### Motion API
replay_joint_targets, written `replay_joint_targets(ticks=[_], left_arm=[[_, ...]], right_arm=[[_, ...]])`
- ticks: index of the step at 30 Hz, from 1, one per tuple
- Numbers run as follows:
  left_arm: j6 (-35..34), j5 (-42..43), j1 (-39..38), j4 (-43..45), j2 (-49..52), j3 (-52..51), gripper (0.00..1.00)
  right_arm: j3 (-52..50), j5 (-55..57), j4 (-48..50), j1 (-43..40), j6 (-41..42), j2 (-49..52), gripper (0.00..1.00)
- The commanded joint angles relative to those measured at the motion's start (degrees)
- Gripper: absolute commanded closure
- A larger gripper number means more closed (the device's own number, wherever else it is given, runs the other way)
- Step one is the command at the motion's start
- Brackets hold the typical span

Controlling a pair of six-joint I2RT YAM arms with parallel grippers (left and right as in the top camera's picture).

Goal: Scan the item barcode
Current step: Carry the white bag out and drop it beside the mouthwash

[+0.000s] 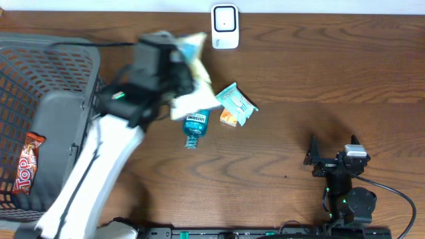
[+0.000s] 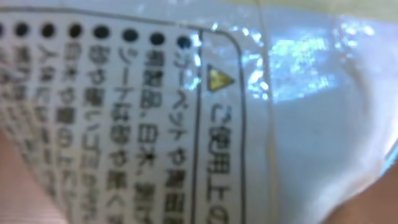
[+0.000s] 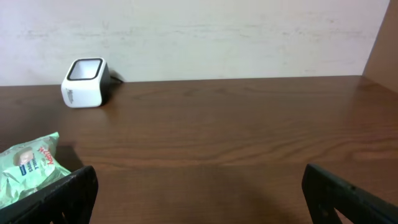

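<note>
**Overhead view.** The left gripper (image 1: 174,66) is clamped shut on a white printed packet (image 1: 197,78). The packet is just front-left of the scanner (image 1: 225,27), close to it but not touching. The scanner stands at the far edge of the table (image 1: 299,79). A blue bottle (image 1: 196,125) and a teal snack bag (image 1: 236,104) lie in front of the scanner, toward the robot. A grey basket (image 1: 40,79) stands well to the scanner's left. The right gripper (image 1: 332,151) is well to the scanner's front-right, with its jaws spread wide and nothing between them.

**Left wrist view.** The packet (image 2: 298,124) fills the frame, showing blurred Japanese print. The fingers are not visible.

**Right wrist view.** The scanner (image 3: 86,75) stands at far left, near the wall. The snack bag (image 3: 28,165) lies in front of it. The right gripper's fingers (image 3: 62,199) are wide apart over bare table.
</note>
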Motion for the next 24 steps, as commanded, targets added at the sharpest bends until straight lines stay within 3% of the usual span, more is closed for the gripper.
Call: replay_joint_targets(ticks=[1,11,24], left_arm=[[-0.3,-1.4,-4.7,-0.6,6.0,0.5,0.93],[-9.2,-1.3,-13.0,-2.2,20.8,-1.4,0.93],[-9.5,-2.8,-17.1,3.3,30.5,-1.6,0.93]], right_arm=[[-0.1,-0.1,-0.2,0.2,0.5,-0.2,0.01],[-0.1,-0.1,-0.2,0.2,0.5,-0.2,0.01],[-0.1,-0.1,-0.2,0.2,0.5,-0.2,0.01]])
